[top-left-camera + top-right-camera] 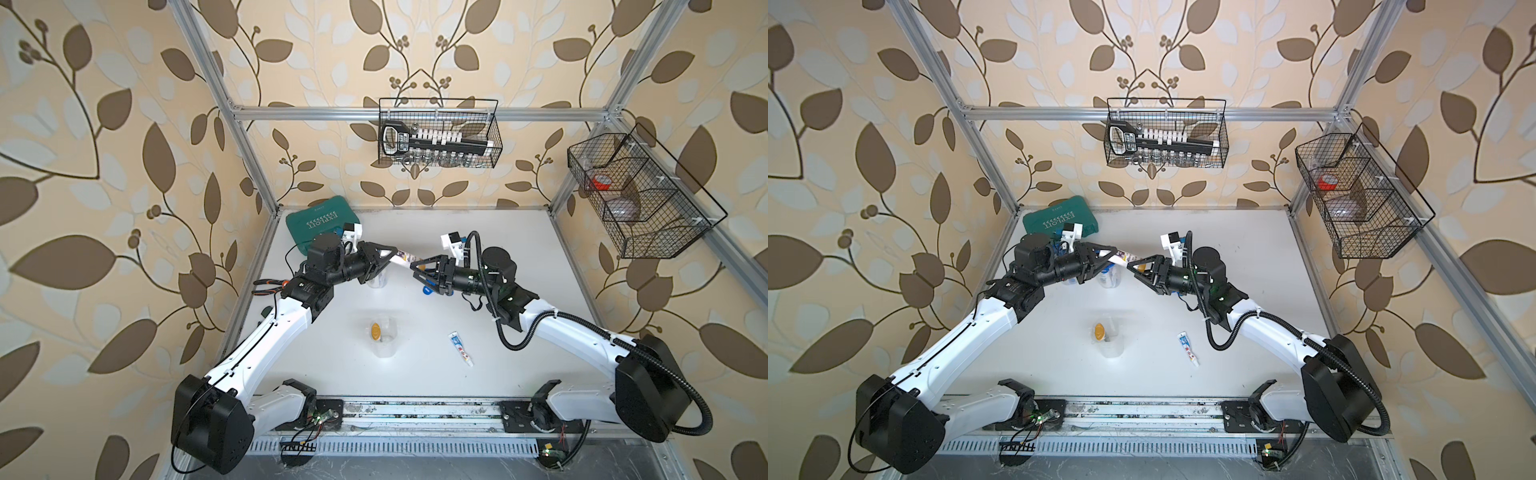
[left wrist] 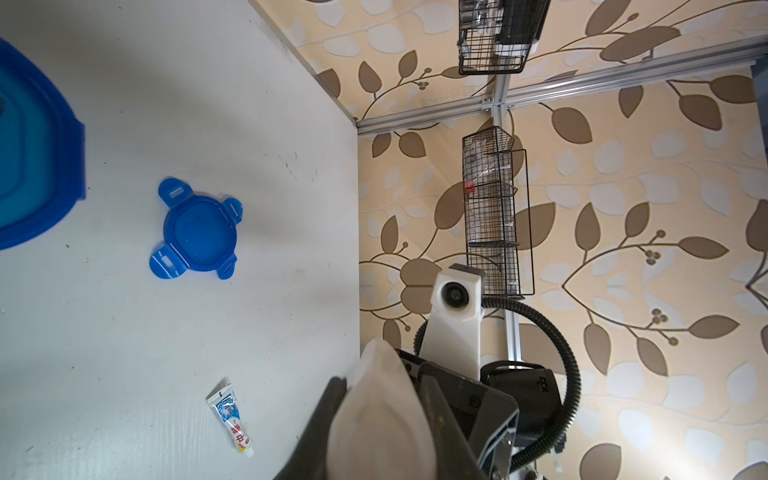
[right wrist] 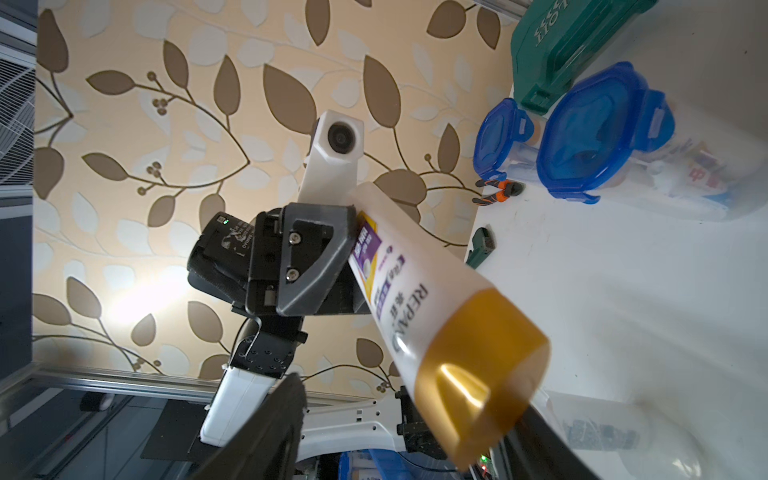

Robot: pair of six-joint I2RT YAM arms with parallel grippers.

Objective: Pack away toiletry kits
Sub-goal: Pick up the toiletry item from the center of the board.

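Handover: white gold-capped bottle (image 3: 399, 291); left hand (image 1: 390, 257) clamped on tail, right hand (image 1: 414, 266) apart around cap. Next, likely: right closes, left releases.

robot lab cell: aluminium frame (image 1: 316, 112), wallpaper (image 1: 124, 166)

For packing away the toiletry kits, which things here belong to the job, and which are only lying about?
Belong to the job: white gold-capped plastic bottle held in the air; little white toothpaste tube; open clear plastic jar; loose blue four-tab plastic lid; two closed blue-lidded clear jars.

Only lying about: green plastic tool case; orange-handled pliers; two black wire baskets on the walls.
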